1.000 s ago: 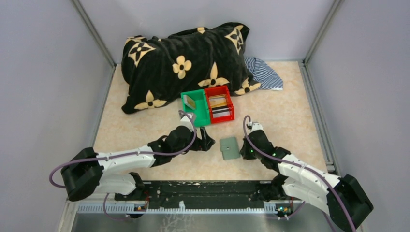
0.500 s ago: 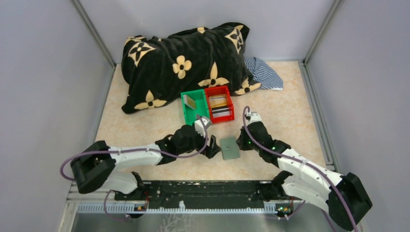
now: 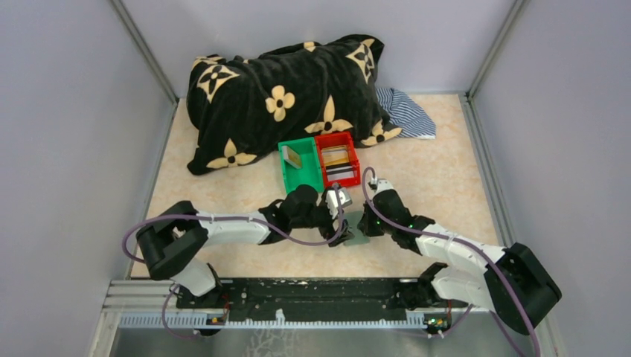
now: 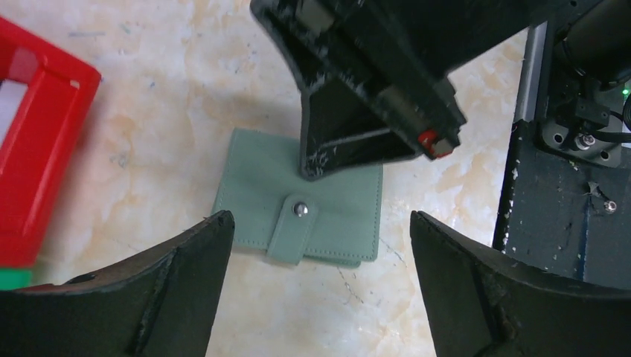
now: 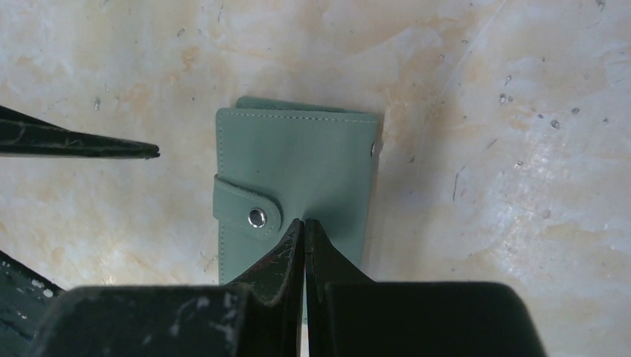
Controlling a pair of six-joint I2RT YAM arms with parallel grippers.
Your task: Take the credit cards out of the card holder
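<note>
Both arms have closed in over the last second: my left pincer (image 4: 316,223) has swung across from the side until it hangs over the card holder (image 4: 342,216), and my right pincer (image 5: 303,223) has come forward onto it. The left one is spread wide and has hold of nothing, with a finger on either side of the holder and clear above it. The right one is fully closed and empty, its tips resting on the holder's upper panel just beside the snap.

The holder lies flat on the tabletop (image 3: 446,186) directly under both pincers, folded, its strap (image 4: 292,232) fastened. So I judge I'm at the opening step. Next I would keep the right tips pinning the panel, lower the left pincer and nip the strap's free end to pop the snap. The right pincer crowds that spot, so my approach is tight.

Just beyond the pincers stand a green bin (image 3: 283,167) and a red bin (image 3: 333,136) touching side by side, with credit cards (image 3: 338,156) lying in them. Whether others remain inside the holder I cannot tell. Further past the bins are a black flowered blanket (image 3: 283,89) and a striped cloth (image 3: 405,111), neither in my way.
</note>
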